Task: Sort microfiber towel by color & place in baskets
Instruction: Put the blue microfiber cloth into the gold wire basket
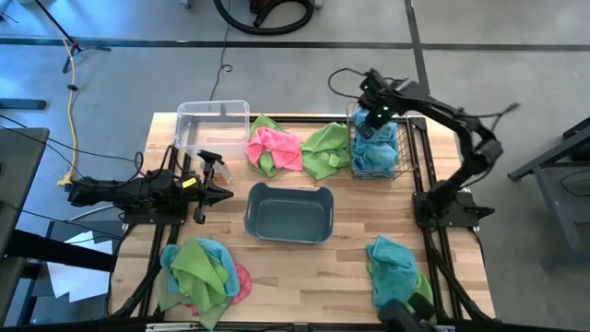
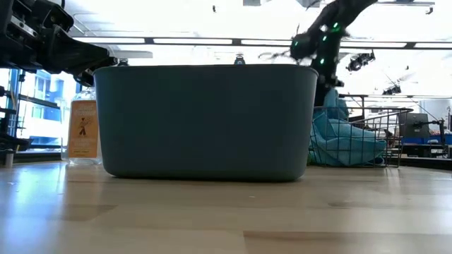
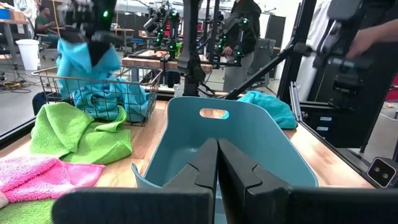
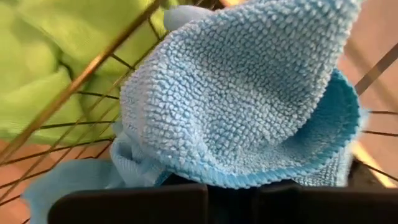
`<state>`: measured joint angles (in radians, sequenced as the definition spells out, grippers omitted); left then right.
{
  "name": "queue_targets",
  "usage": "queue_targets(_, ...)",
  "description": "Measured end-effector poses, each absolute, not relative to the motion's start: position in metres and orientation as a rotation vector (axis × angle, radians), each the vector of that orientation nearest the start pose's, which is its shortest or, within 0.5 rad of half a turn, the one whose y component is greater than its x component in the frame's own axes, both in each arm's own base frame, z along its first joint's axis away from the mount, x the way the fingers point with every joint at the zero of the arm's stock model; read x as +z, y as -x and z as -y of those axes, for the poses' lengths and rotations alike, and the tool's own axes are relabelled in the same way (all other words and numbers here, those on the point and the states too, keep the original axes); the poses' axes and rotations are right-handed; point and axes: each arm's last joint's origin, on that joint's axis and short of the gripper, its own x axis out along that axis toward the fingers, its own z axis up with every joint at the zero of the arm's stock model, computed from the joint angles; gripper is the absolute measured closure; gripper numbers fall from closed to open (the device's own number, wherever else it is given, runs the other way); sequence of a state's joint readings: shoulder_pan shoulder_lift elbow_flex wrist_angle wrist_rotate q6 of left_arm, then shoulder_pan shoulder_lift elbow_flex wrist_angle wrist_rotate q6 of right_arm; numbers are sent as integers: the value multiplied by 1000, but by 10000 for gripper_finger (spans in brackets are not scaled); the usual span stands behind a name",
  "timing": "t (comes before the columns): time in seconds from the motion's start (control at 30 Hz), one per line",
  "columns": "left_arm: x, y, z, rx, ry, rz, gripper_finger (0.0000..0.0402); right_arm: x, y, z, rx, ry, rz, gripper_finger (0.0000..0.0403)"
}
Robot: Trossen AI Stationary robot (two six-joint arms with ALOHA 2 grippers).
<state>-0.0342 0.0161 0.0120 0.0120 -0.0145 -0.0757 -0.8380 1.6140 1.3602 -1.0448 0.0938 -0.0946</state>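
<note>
Right gripper (image 1: pixel 376 114) over wire-mesh basket (image 1: pixel 402 157), fingers clamped on blue towel (image 4: pixel 249 99). Left gripper (image 1: pixel 221 194) fingers together, grey-blue tub (image 1: pixel 288 214) at its 3 o'clock. Bottle label (image 2: pixel 82 129) unreadable.

A looped, nubbly pile is shown on the light-blue microfiber cloth towel (image 4: pixel 249 99), with a tighter stitched hem along its edge. Thin, dark metal wire is seen in the rectangular mesh basket (image 1: pixel 376 152). Smooth, matt plastic is presented by the grey-blue rectangular tub (image 2: pixel 205 120). Pale wooden planks with a soft sheen make up the desk (image 2: pixel 212 212). Transparent, glossy plastic forms the clear rectangular bin (image 1: pixel 212 129).
</note>
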Motion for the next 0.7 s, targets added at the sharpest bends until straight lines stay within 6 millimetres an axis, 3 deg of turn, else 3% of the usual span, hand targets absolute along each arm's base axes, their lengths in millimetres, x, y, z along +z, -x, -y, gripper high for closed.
queue_targets(0.17, 167, -98, 3, -20, 76, 7, 401, 233, -218, 246, -723, -513, -1370, 382)
queue_targets(0.27, 167, -98, 3, -20, 76, 7, 402, 221, -223, 250, -696, -546, -1373, 372)
queue_targets(0.5, 168, -98, 3, -20, 76, 7, 401, 217, -223, 256, -708, -551, -1359, 360)
queue_targets(0.7, 167, -98, 3, -20, 76, 7, 401, 217, -218, 254, -690, -562, -1412, 279)
